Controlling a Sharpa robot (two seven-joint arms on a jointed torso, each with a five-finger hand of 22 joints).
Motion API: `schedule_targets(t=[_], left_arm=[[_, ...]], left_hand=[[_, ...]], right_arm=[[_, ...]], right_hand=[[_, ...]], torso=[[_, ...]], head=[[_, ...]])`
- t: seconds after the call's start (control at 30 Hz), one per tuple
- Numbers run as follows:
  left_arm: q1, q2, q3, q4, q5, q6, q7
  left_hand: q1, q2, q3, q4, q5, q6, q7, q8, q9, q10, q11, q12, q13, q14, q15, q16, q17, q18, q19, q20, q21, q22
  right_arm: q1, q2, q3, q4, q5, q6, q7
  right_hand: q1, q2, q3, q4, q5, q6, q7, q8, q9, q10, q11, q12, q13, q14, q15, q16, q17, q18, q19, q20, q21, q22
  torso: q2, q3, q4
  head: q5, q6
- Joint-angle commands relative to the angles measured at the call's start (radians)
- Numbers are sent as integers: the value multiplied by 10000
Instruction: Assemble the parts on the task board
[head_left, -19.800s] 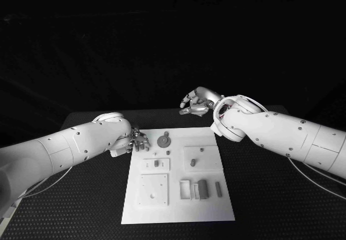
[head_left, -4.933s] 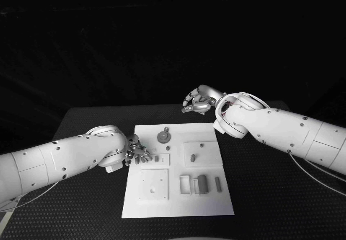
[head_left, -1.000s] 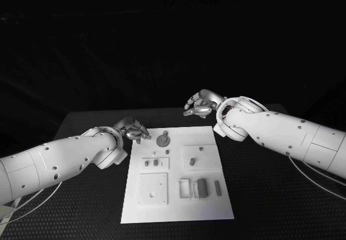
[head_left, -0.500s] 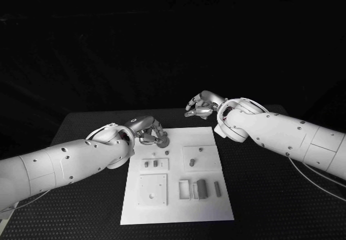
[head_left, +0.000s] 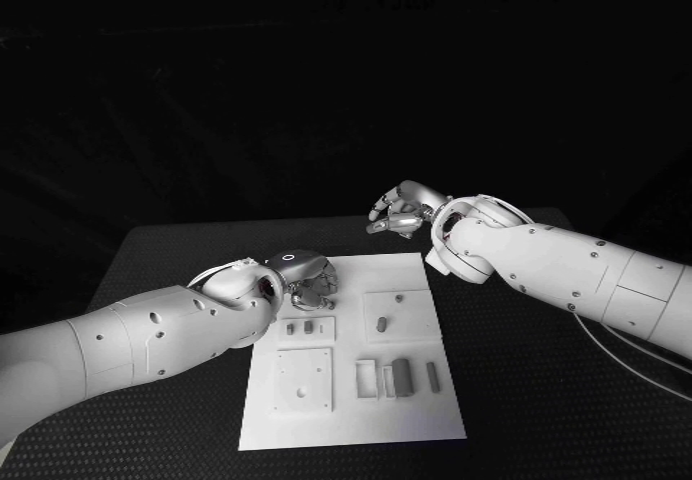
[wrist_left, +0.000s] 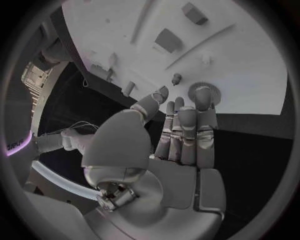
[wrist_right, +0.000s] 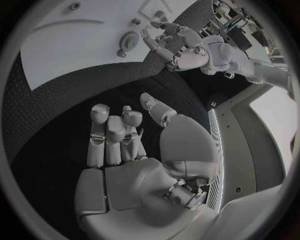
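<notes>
The white task board (head_left: 433, 410) lies in the middle of the black table with several small grey parts on it. My left hand (head_left: 306, 280) hovers over the board's far left corner, fingers bent and holding nothing. Its fingertips (wrist_left: 201, 95) reach the grey gear (wrist_left: 212, 89), which also shows in the right wrist view as a round gear (wrist_right: 129, 41) beside the left hand (wrist_right: 178, 47). A small peg (wrist_left: 177, 78) stands just past the fingertips. My right hand (head_left: 401, 212) hangs over bare table beyond the board's far edge, fingers loosely bent and empty (wrist_right: 119, 132).
On the board sit a small plate with two pegs (head_left: 300, 326), a square plate with an oval part (head_left: 381, 323), a larger square plate (head_left: 300, 380) and a row of upright blocks (head_left: 392, 378). Black table surrounds the board on all sides.
My left hand has swung from the board's left edge to the right and now hovers over the gear. The right hand has stayed in place.
</notes>
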Motion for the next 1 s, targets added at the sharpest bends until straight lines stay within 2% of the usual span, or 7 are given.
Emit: schedule_targets(t=[0.03, 0.13, 0.3, 0.5, 0.63, 1.0], left_arm=[[-1, 68, 7, -43, -558, 399, -47], [-5, 136, 7, -140, -566, 293, -143], [-19, 239, 5, -277, -643, 340, -155], [-69, 335, -1, -399, -892, 438, -133], [-109, 391, -7, -465, -970, 495, -132], [-199, 557, -57, -655, -1190, 397, -37]], left_hand=[[34, -37, 76, 11, 41, -40, -6, -47, -17, -77, 92, -101, -43, 12, 60, 44, -18, 912, 5, 99, 33, 38], [10, -39, 90, 13, 33, -60, 2, -78, -48, -296, 179, -315, -162, 4, 142, 67, -31, 968, -5, 165, 44, 97], [16, -76, 124, 13, 15, -276, -45, -221, -128, -562, 313, -570, -339, 19, 272, 118, -45, 1104, 11, 296, 54, 161], [67, -39, 181, 15, 23, -235, -26, -208, -129, -567, 309, -606, -393, 48, 274, 156, -48, 1159, 33, 319, 64, 190], [82, -15, 219, 19, 23, -168, 5, -180, -123, -564, 303, -618, -429, 55, 269, 169, -57, 1178, 39, 326, 68, 210], [93, 9, 268, 14, 20, -95, 24, -160, -126, -456, 286, -588, -471, 78, 254, 198, -74, 1200, 57, 327, 81, 246]], right_arm=[[-3, -9, 2, 15, -1, -26, 97], [-3, -17, 2, 37, -1, -31, 92], [-3, -29, 2, 64, 0, -47, 85], [-3, -18, 2, 73, 0, -43, 83], [-3, -3, 2, 87, 0, -39, 84], [-2, 20, 2, 106, 0, -13, 74]], right_hand=[[-77, -19, 14, 47, -20, -48, 23, -35, -10, -45, -2, 18, 15, 37, 63, -57, 16, 200, 6, -64, -29, 108], [-77, -19, 13, 48, -21, -48, 24, -36, -9, -45, -2, 19, 16, 37, 63, -56, 17, 200, 7, -64, -28, 108], [-79, -21, 11, 48, -21, -52, 25, -38, -10, -46, 0, 21, 17, 38, 64, -55, 17, 201, 9, -64, -28, 109], [-79, -23, 10, 48, -22, -58, 27, -42, -11, -47, 1, 23, 19, 39, 66, -54, 18, 200, 10, -64, -27, 109], [-79, -22, 10, 48, -22, -61, 28, -43, -11, -47, 2, 25, 19, 40, 66, -53, 19, 201, 11, -64, -26, 109], [-79, -21, 8, 50, -22, -64, 29, -45, -11, -49, 4, 30, 22, 42, 69, -51, 20, 201, 14, -64, -25, 110]], torso=[[0, -2, -4], [-5, 6, 10], [-19, -4, 30], [-21, -7, 28], [-19, -3, 2], [-16, 6, 10]], head=[[-41, -34], [-39, -35], [-49, -67], [-58, -81], [-57, -84], [-107, -102]])
